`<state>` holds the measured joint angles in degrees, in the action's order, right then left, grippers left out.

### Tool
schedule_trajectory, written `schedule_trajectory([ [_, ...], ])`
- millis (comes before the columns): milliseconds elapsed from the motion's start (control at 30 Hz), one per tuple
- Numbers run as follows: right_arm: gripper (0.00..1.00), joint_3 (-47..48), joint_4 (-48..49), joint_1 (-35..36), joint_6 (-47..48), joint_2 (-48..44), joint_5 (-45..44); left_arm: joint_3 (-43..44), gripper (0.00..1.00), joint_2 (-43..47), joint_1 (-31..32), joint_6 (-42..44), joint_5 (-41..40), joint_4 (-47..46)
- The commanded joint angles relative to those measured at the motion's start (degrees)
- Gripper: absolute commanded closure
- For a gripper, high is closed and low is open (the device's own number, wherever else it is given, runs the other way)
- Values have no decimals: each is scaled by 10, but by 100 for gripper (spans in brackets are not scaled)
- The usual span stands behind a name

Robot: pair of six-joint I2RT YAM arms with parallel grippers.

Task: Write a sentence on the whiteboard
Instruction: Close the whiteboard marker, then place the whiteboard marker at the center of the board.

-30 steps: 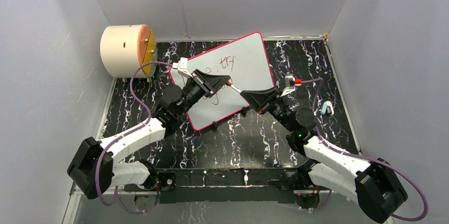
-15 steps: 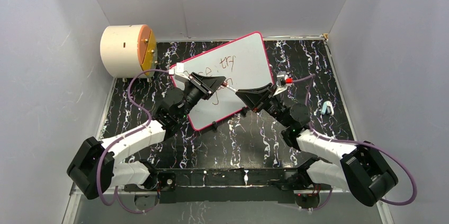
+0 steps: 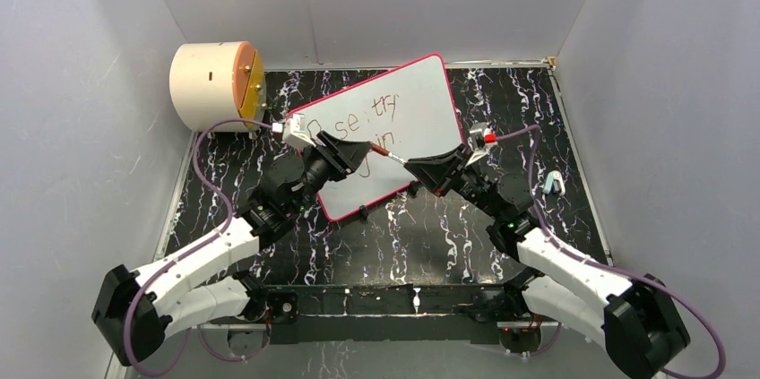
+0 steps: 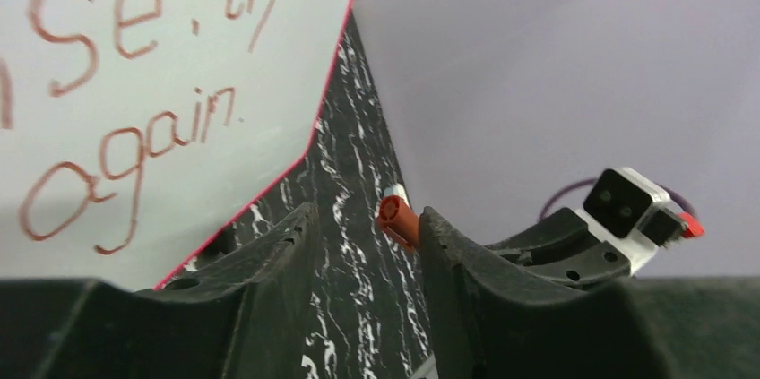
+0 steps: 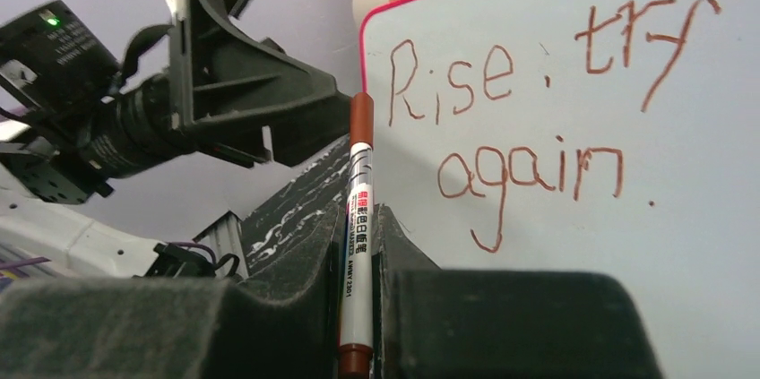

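R gripper [image 5: 359, 222] pinches marker [image 5: 361, 159] barrel to steady it, L gripper [image 4: 367, 222] spread by its cap [image 4: 397, 220], prob capping as sentence [image 5: 529, 119] on whiteboard [image 3: 428, 97] looks done.

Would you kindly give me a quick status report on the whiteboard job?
Left end effector open beside the marker. Right end effector shut on it, cap on. Sentence "Rise, try again" written on whiteboard. Nothing lying on the board.

The whiteboard [image 3: 421, 97] rests on the table [image 3: 511, 106]; the cylinder [image 3: 208, 83] stands left of it; the marker [image 3: 387, 154] over its near part.
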<state>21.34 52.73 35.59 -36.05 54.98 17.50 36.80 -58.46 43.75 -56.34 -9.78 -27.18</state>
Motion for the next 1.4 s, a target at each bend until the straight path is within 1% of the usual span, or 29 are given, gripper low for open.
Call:
schedule_trajectory([
  [0,100,29,-137,-8,47,-55,-15,43,51,48,-1,98,-85,117],
  [67,100,29,-194,-10,61,-76,-20,52,46,62,-2,127,-110,164],
  [200,100,30,-302,-11,84,-96,-27,70,41,94,-2,198,-167,242],
  [300,100,21,-345,-11,90,-87,-11,89,34,110,-2,244,-214,318],
  [367,100,3,-348,-11,83,-87,2,106,29,122,-2,266,-245,368],
  [467,100,-25,-351,-11,74,-92,-1,121,23,150,-2,292,-292,429],
  [600,100,-54,-342,-11,61,-75,-3,118,17,196,-2,310,-344,478],
  [700,100,-75,-316,-11,41,-46,0,110,15,222,-2,329,-377,502],
  [833,97,-106,-285,-12,17,-14,-19,101,14,255,-2,350,-422,525],
  [900,91,-116,-277,-13,6,-2,-27,79,14,280,-2,344,-446,519],
  [967,86,-122,-276,-12,-1,6,-33,60,14,300,-7,353,-439,499],
  [1067,79,-126,-287,-14,-12,2,-45,57,14,317,-11,357,-443,495],
  [1167,66,-125,-315,-14,-19,-19,-66,53,14,330,-12,366,-450,497],
  [1367,52,-108,-406,-14,-24,-86,-119,52,14,357,-12,367,-448,497],
])
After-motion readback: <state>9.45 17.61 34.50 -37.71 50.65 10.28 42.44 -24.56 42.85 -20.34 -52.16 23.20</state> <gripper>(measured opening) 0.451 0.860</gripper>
